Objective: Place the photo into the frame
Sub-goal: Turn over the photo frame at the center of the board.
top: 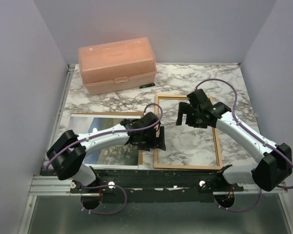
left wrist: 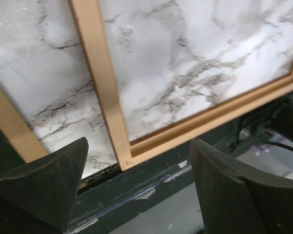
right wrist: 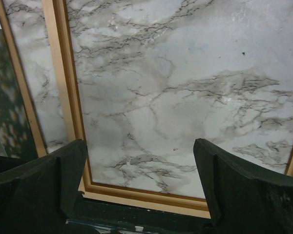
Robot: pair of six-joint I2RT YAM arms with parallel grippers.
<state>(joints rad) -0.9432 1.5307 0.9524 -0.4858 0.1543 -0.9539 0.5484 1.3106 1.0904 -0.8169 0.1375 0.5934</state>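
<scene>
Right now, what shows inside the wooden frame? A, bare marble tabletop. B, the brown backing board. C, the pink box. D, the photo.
A: only the marble tabletop shows through the frame, while the photo lies outside it, to its left in the top view.

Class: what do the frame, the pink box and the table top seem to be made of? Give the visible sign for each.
Frame: likely wood, matt orange-brown, with a stepped inner moulding. Pink box: plastic, slightly translucent, with moulded lid and clasp. Table top: marble look, grey veins on glossy white; possibly only a printed film, not stone.
</scene>
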